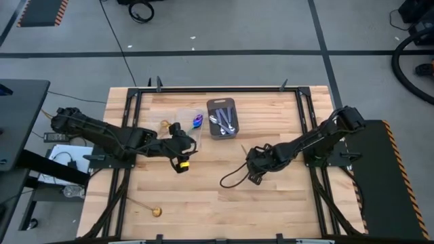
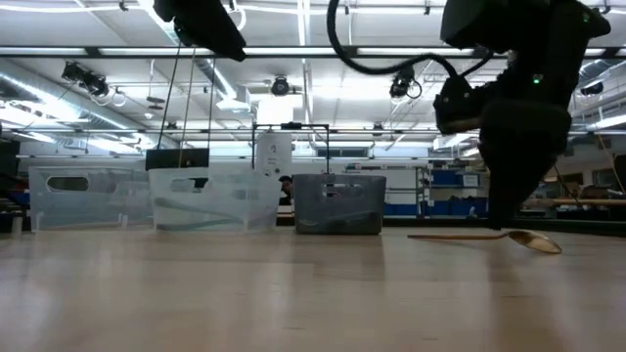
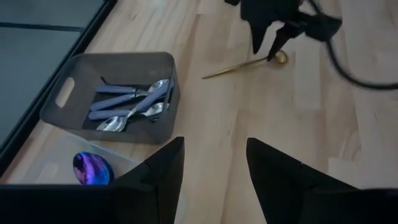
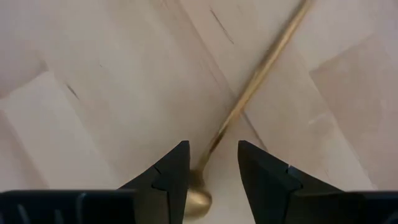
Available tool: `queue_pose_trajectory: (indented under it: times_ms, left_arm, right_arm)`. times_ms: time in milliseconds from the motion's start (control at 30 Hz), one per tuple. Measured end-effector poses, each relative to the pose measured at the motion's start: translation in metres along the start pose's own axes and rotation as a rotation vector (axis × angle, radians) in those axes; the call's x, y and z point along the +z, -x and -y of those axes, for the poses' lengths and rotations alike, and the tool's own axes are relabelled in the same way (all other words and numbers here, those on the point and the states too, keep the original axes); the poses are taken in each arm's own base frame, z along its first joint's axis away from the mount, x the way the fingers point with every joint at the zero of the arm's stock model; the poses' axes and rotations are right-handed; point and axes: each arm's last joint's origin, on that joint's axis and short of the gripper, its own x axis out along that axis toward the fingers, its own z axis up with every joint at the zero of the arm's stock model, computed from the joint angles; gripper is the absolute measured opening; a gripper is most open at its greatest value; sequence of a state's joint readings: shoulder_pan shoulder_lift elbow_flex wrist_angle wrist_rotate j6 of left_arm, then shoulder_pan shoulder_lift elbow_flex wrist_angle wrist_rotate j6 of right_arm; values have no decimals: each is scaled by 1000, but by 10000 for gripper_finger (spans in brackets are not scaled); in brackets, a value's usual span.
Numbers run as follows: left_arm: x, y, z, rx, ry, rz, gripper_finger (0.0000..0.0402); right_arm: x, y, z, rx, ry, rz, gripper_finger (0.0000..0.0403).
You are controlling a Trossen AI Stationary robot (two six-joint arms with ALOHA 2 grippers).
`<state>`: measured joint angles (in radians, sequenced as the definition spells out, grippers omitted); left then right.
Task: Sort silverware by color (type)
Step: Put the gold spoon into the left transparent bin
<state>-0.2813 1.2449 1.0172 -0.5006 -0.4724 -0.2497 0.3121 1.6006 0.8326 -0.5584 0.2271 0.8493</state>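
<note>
My right pincer (image 4: 211, 168) hovers low over the table (image 1: 285, 203), fingers narrowly parted astride a gold spoon (image 4: 249, 99), not gripping it. My left pincer (image 3: 214, 168) waits open and empty near the gray tray (image 3: 62, 93) of silver spoons (image 3: 134, 109)

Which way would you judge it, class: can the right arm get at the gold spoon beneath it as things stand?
Probably yes: the right gripper hangs open right above the gold spoon, fingers either side of its neck, with only bare table around it.
</note>
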Motion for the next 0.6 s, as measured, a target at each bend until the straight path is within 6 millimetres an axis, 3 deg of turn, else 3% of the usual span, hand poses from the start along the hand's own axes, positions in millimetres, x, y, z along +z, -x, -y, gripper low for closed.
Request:
queue_pose_trajectory:
  times_ms: [433, 600]
  left_arm:
    - [-2, -2, 1, -4, 2, 8, 181]
    - [-2, -2, 0, 3, 5, 6, 181]
  right_arm:
    - [-5, -14, -5, 8, -6, -90, 144]
    - [-6, -13, -4, 19, 2, -101, 121]
